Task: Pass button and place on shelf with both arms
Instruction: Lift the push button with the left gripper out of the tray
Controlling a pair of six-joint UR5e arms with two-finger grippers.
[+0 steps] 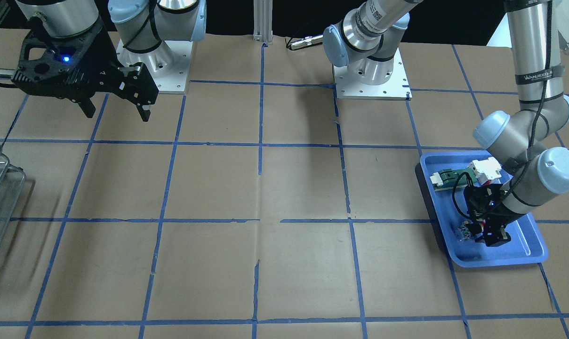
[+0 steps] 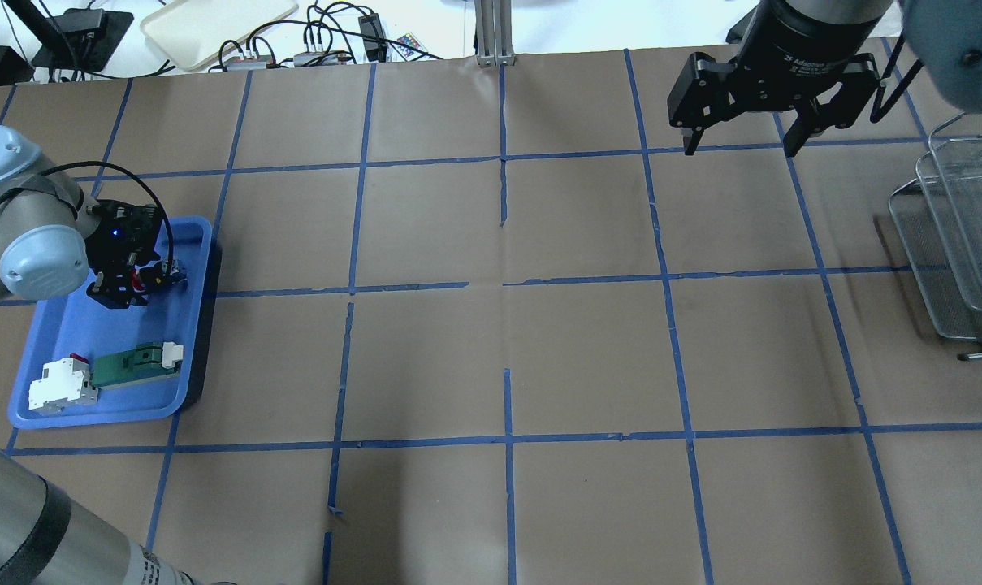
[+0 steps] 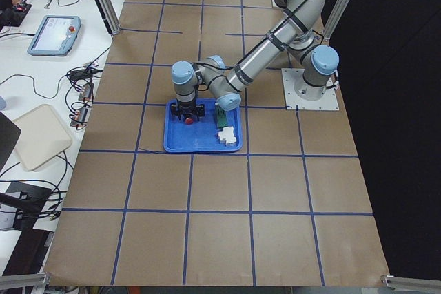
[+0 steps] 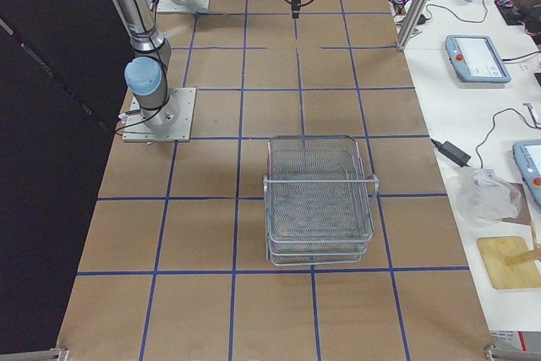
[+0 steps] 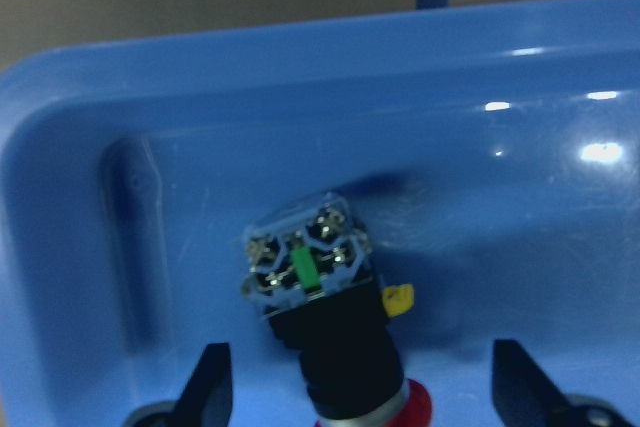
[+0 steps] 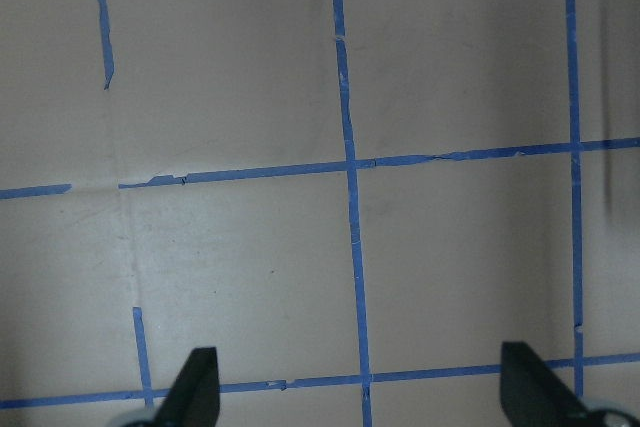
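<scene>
With left tool (image 5: pixel 362 387) open astride the button (image 5: pixel 310 277) in the blue tray (image 5: pixel 300 77), set to clamp it. With right tool (image 2: pixel 739 149) open near the shelf (image 4: pixel 321 177), awaiting handover.

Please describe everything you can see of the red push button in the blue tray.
The button lies on its side on the floor of the blue tray. It has a red mushroom cap, a black collar and a bluish-clear back block with screws and a green strip; a small yellow tab sticks out beside the collar. It looks like plastic. The left pincer is open around it, one finger on each side, neither touching it.
</scene>
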